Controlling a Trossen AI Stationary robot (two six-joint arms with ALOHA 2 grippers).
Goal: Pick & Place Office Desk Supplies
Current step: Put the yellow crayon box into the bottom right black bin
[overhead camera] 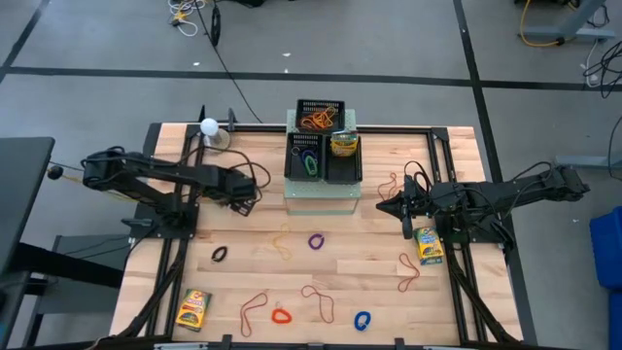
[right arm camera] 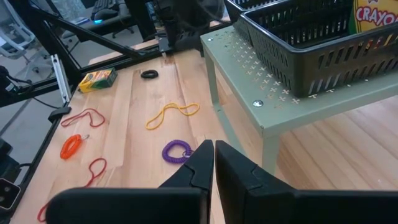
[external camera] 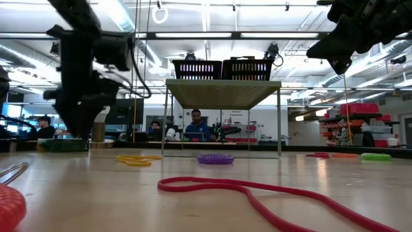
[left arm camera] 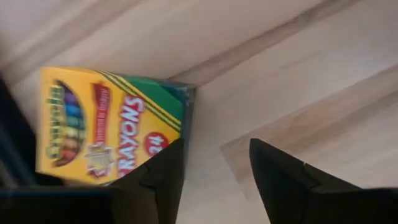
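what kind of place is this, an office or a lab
Most likely a robotics lab or workshop: people sit at workstations behind the wooden table, cables trail across the floor, and shelving lines the far side.

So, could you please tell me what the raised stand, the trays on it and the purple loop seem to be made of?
Raised stand: probably painted sheet metal, matte pale green, perforated, with a screw at its corner. Trays: apparently black moulded plastic, slotted walls. Purple loop: looks like coiled plastic or rubber, glossy, ridged like a spiral cord.

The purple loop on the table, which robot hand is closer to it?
Right, but only slightly. The left gripper is off to one side of the purple loop, past the yellow band. The right gripper is on its other side, a little nearer.
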